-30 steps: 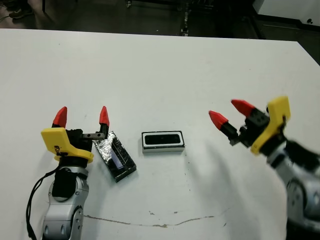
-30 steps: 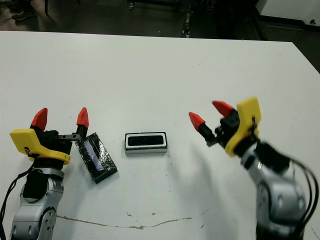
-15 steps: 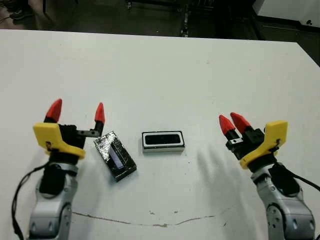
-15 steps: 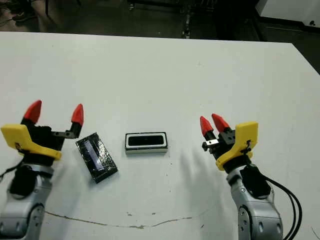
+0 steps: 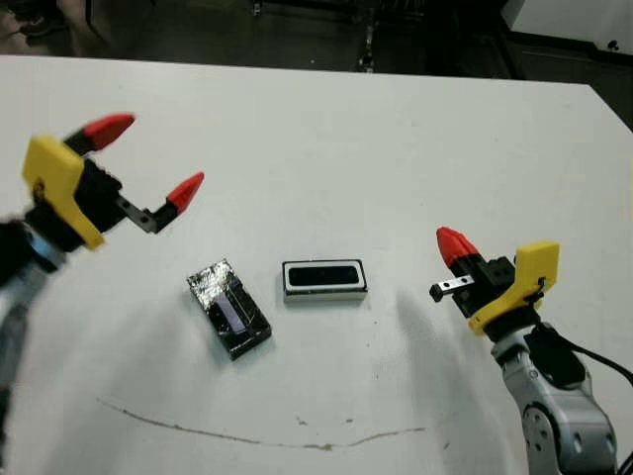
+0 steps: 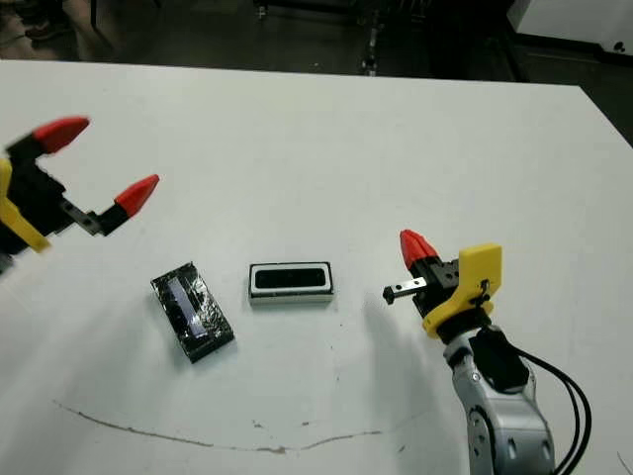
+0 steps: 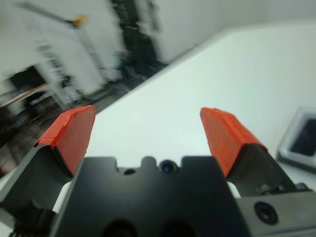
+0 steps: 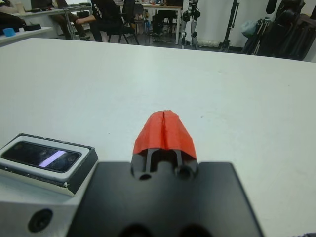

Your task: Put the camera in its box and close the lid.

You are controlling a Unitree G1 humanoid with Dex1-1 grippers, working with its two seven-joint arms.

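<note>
My left gripper [image 5: 148,158] has lifted up and away from the tabletop [image 5: 326,129] since a moment ago, when it hovered right beside the lid; its fingers [image 5: 184,190] stand wide apart and hold nothing. Below and to its right, the lid [image 5: 228,309] lies flat and slanted, crinkly foil face up with a pale strip down its middle, in the same place as before. Just beside it, a small gap apart, sits the box [image 5: 324,279], and the camera [image 5: 323,273] already rests inside it as a dark bar filling the white walls. Further right, well apart from the box, my right gripper [image 6: 413,252] has drawn back, and its fingers [image 8: 164,131] have gone from a wide gap to pressed together on nothing.

I judge the first half of the job done; the lid is not yet on, and neither arm is now near it, so a fresh approach is needed.

I can read no brand, label or writing on any of these things.
</note>
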